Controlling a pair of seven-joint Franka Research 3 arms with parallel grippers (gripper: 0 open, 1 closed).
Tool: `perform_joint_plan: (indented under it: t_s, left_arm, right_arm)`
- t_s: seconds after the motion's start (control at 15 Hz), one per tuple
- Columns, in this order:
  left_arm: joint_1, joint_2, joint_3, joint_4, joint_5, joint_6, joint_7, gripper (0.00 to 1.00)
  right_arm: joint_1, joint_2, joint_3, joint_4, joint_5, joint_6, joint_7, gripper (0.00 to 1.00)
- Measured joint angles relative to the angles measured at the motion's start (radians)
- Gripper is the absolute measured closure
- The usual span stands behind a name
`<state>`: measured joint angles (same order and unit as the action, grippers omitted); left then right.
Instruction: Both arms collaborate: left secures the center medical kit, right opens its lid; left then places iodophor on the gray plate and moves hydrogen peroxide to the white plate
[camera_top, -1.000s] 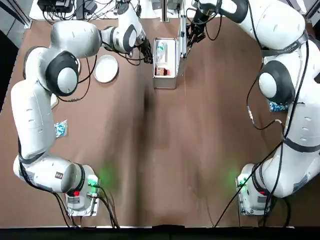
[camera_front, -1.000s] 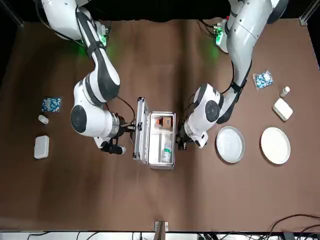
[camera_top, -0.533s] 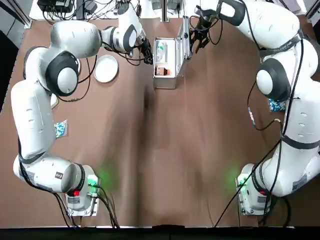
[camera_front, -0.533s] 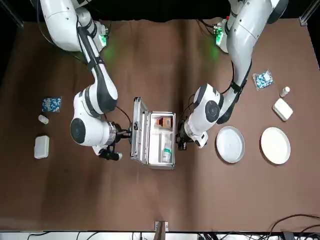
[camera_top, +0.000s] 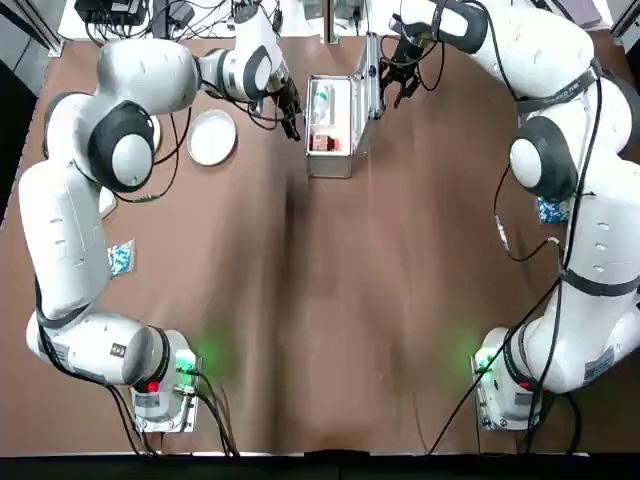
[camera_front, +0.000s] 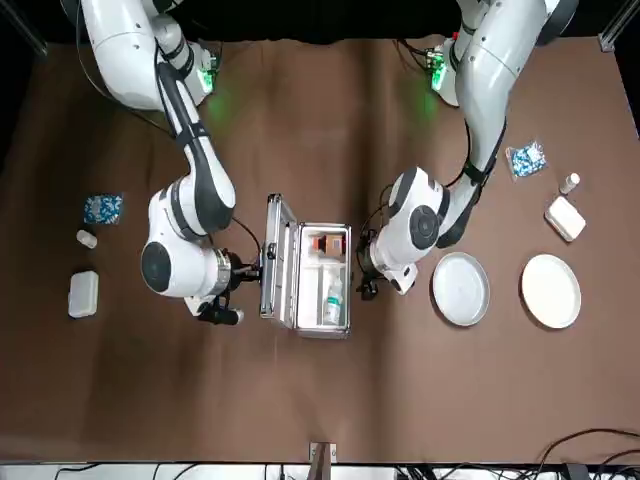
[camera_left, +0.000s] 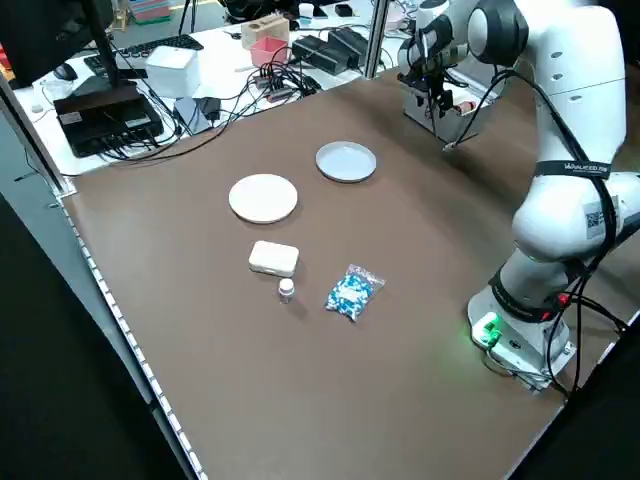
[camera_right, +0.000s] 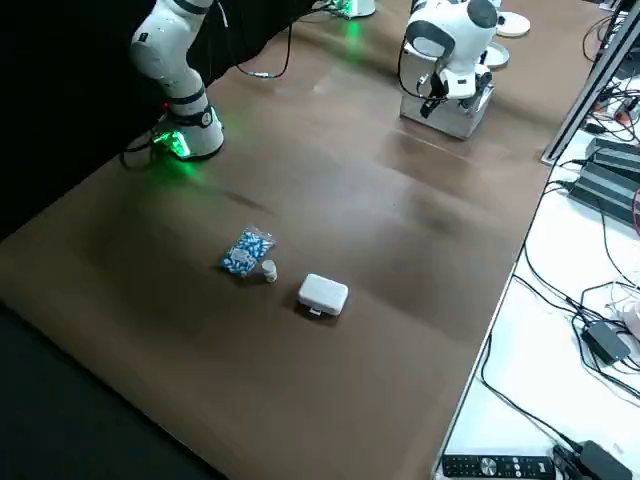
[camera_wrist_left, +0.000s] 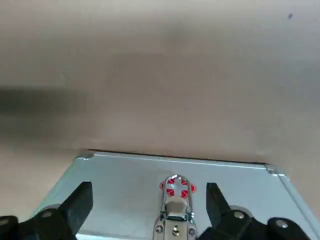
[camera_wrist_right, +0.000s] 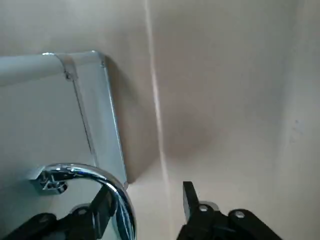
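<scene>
At the far middle of the desk (camera_front: 420, 400), the medical kit (camera_front: 322, 333) has its lid (camera_front: 279, 262) up, so the opening step looks done. The left pincer (camera_wrist_left: 149, 195) is wide open beside the kit; the right pincer (camera_wrist_right: 147, 190) is open by the handle (camera_wrist_right: 100, 173). Next, left should rise over the wall and pick the brown bottle (camera_front: 331, 244), maybe iodophor, for the gray plate (camera_front: 461, 289). The white bottle (camera_front: 333, 306) lies inside too; the white plate (camera_front: 551, 291) waits. Kit walls could bump the pincer.
</scene>
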<state>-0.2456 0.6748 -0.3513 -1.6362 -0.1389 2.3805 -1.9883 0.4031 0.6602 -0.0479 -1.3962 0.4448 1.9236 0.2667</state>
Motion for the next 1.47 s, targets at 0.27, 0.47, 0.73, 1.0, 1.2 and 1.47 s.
perform_joint_plan:
  t_s: [0.27,0.47,0.73,1.0,1.2,1.47]
  left_arm:
    - [0.030,-0.047,0.003,0.054,0.000,-0.200,0.000,0.00]
    - [0.034,-0.069,0.003,0.134,0.011,-0.375,-0.010,0.00]
    - [0.017,-0.079,-0.005,0.180,0.040,-0.420,-0.079,0.00]
    - [-0.039,-0.080,-0.012,0.198,0.054,-0.421,-0.170,0.00]
    - [-0.120,-0.081,-0.011,0.201,0.076,-0.417,-0.298,0.00]
    - [-0.172,-0.079,-0.007,0.214,0.102,-0.381,-0.366,0.01]
  right_arm:
    - [-0.006,0.007,-0.005,0.000,0.043,-0.012,-0.112,0.19]
    - [-0.012,0.007,-0.006,0.003,0.115,-0.069,-0.184,0.17]
    - [-0.037,0.007,-0.007,0.012,0.133,-0.130,-0.218,0.14]
    - [-0.059,0.007,-0.007,0.027,0.138,-0.198,-0.251,0.12]
    - [-0.144,-0.001,-0.011,0.094,0.139,-0.299,-0.288,0.12]
    - [-0.255,-0.048,-0.016,0.120,0.139,-0.322,-0.343,0.02]
